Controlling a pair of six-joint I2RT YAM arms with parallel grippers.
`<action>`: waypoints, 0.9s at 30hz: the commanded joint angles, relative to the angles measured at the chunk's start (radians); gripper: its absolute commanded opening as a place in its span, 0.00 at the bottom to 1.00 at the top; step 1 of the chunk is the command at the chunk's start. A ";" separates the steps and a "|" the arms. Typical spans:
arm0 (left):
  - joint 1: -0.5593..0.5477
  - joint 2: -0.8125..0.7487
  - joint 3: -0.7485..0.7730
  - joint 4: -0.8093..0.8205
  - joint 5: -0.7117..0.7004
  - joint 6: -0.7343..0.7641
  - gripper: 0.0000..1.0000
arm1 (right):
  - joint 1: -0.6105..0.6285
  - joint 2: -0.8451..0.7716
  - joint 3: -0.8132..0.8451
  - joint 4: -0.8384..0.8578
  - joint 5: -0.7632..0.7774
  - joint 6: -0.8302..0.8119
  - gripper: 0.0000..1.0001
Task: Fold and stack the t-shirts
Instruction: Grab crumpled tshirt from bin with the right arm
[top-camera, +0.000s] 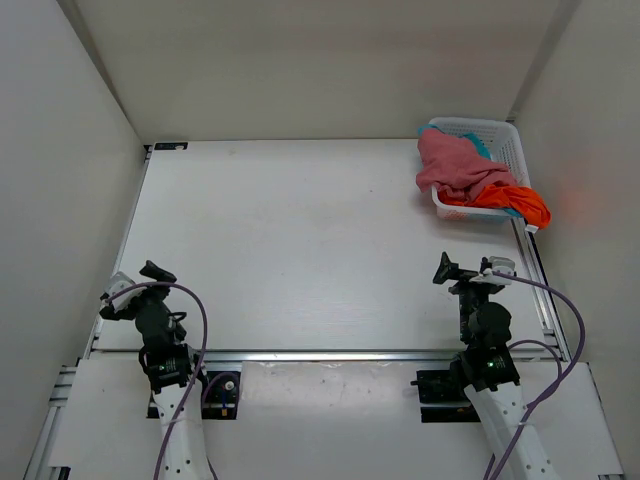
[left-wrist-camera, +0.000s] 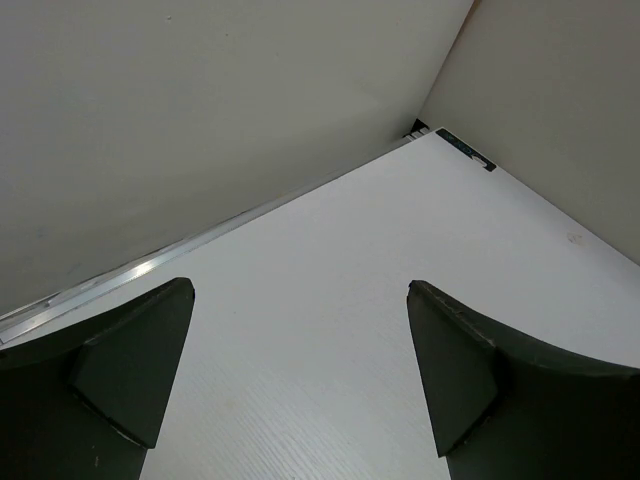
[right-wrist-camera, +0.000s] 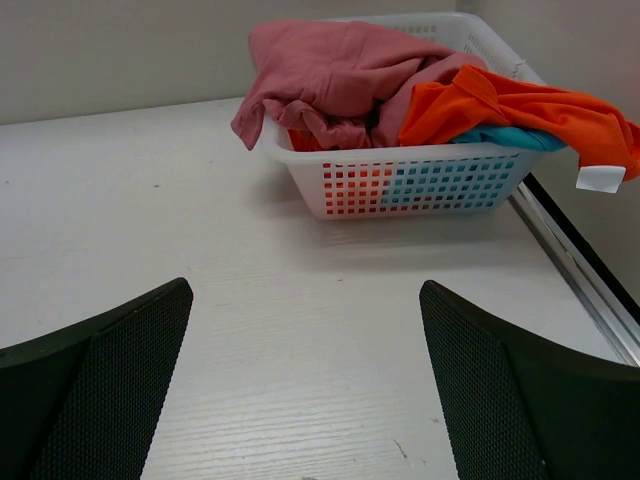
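- Top view, looking down on a white table (top-camera: 300, 240) boxed in by pale walls, with both arms drawn back at the bottom edge.
- Upper right of that view, hard against the far corner: a white lattice basket (top-camera: 500, 128) holding all three shirts in one crumpled heap, none folded yet.
- Topmost, the pink shirt (top-camera: 455, 165), spilling over the basket's left rim; draped over the lower right corner, the orange shirt (top-camera: 520, 203); buried under both, the teal shirt (right-wrist-camera: 505, 137), showing only in slivers.
- Lower left, the left gripper (top-camera: 138, 278), jaws spread wide with nothing between them; facing only table and a wall corner in its wrist view, so turned away from the heap.
- Lower right, the right gripper (top-camera: 470, 268), likewise wide and holding nothing; aimed straight at the basket in its wrist view, well apart from it, and seemingly better placed for the first reach.
- Between arms and basket, a broad stretch of table, likely meant as folding space.
- Judged to be the very start: first step, lifting one shirt out, probably pink, being on top.
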 joint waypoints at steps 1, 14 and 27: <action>0.002 0.004 -0.126 0.000 0.004 -0.002 0.99 | 0.009 0.014 -0.096 0.031 -0.006 -0.024 0.99; -0.010 0.006 -0.062 0.046 0.255 0.191 0.99 | -0.015 0.469 0.216 0.175 -0.021 -0.213 0.99; -0.039 0.750 0.686 -0.173 0.606 0.420 0.99 | -0.322 1.322 1.319 -0.351 -0.254 -0.146 1.00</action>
